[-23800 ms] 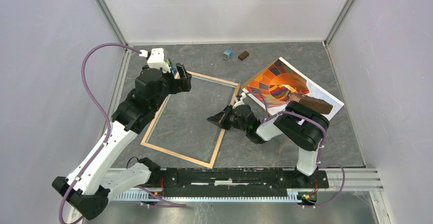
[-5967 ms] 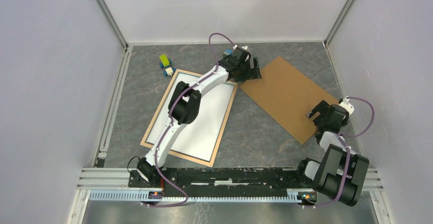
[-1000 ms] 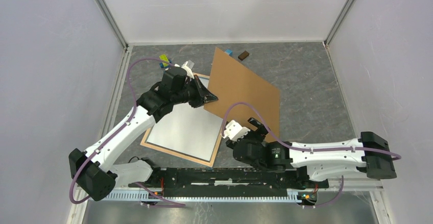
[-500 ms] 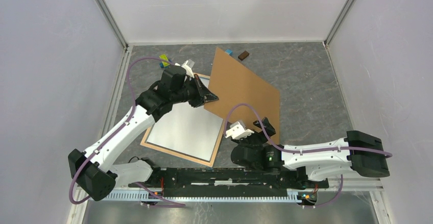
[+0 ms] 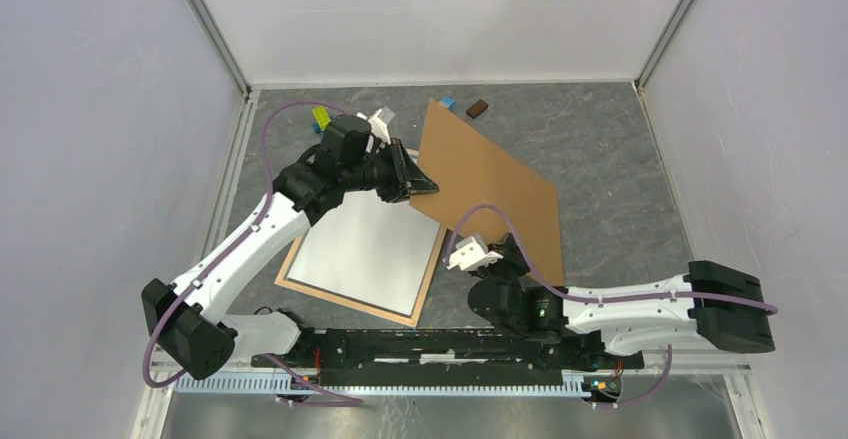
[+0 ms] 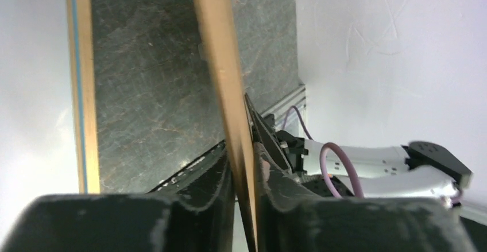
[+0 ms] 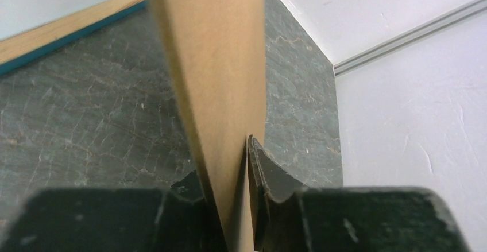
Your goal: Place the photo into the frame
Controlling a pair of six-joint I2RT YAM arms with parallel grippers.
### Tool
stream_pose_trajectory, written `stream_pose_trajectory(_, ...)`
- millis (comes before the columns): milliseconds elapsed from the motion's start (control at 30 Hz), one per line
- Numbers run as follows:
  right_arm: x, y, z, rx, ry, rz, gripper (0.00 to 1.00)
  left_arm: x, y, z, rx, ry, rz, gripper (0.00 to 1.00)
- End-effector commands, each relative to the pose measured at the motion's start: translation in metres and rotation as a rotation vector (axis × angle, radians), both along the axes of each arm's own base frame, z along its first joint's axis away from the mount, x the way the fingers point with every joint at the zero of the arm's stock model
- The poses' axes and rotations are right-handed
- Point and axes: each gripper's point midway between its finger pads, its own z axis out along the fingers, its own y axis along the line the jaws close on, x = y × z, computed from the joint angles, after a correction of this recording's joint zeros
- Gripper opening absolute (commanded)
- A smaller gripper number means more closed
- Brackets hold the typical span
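The photo (image 5: 365,249), white back up, lies inside the frame (image 5: 347,303) on the bench (image 5: 620,159), at 7 o'clock from the left gripper (image 5: 420,185) and 9 o'clock from the right gripper (image 5: 508,250). Both grippers pinch the tilted board (image 5: 490,184).

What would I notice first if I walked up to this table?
The big flat brown backing board is tilted up off the middle of the table, with the left gripper pinching its left edge and the right gripper its near edge. To its left, the white-backed photo lies inside the thin wood-coloured frame.
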Motion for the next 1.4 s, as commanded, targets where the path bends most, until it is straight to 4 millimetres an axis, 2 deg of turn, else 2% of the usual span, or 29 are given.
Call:
stream_pose_trajectory(0, 0.005, -0.012, 0.033, 0.134, -0.070, -0.051, 0.14, -0.010, -0.007, 0.049, -0.077, -0.174, -0.132, 0.33)
stream_pose_trajectory(100, 0.011, -0.023, 0.046, 0.213, -0.078, -0.074, 0.00, -0.015, 0.003, 0.063, -0.075, -0.246, -0.117, 0.63)
stream_pose_trajectory(167, 0.014, -0.030, 0.055, 0.271, -0.081, -0.074, 0.00, -0.017, 0.013, 0.073, -0.062, -0.301, -0.081, 0.80)
stream_pose_trajectory(233, 0.017, -0.039, 0.063, 0.323, -0.094, -0.092, 0.00, -0.015, 0.035, 0.083, -0.025, -0.366, 0.021, 0.97)
stream_pose_trajectory(367, 0.025, -0.054, 0.075, 0.436, -0.113, -0.106, 0.00, -0.016, 0.094, 0.096, 0.077, -0.503, 0.256, 1.00)
stream_pose_trajectory(433, 0.029, -0.061, 0.082, 0.497, -0.125, -0.114, 0.00, -0.019, 0.126, 0.093, 0.146, -0.530, 0.370, 1.00)
stream_pose_trajectory(500, 0.034, -0.065, 0.089, 0.551, -0.125, -0.110, 0.00, -0.024, 0.146, 0.084, 0.192, -0.531, 0.435, 1.00)
stream_pose_trajectory(567, 0.039, -0.068, 0.096, 0.591, -0.123, -0.107, 0.00, -0.028, 0.152, 0.067, 0.225, -0.508, 0.436, 1.00)
stream_pose_trajectory(667, 0.045, -0.072, 0.107, 0.617, -0.132, -0.122, 0.00, -0.031, 0.136, 0.030, 0.241, -0.418, 0.356, 1.00)
stream_pose_trajectory(900, 0.071, -0.069, 0.162, 0.712, -0.187, -0.123, 0.00, -0.017, 0.057, -0.056, 0.181, -0.181, 0.089, 1.00)
stream_pose_trajectory(967, 0.081, -0.066, 0.175, 0.745, -0.208, -0.114, 0.00, -0.011, 0.039, -0.070, 0.169, -0.149, 0.044, 0.99)
stream_pose_trajectory(1067, 0.095, -0.063, 0.193, 0.786, -0.240, -0.094, 0.00, -0.002, 0.021, -0.091, 0.210, -0.119, 0.015, 0.95)
stream_pose_trajectory(1200, 0.113, -0.060, 0.210, 0.815, -0.256, -0.019, 0.00, 0.012, 0.007, -0.120, 0.304, -0.109, -0.005, 0.84)
stream_pose_trajectory(1267, 0.117, -0.065, 0.211, 0.811, -0.257, -0.008, 0.00, 0.017, 0.000, -0.136, 0.354, -0.096, -0.017, 0.78)
stream_pose_trajectory(1367, 0.117, -0.078, 0.204, 0.825, -0.250, -0.020, 0.00, 0.024, -0.008, -0.158, 0.411, -0.073, -0.024, 0.76)
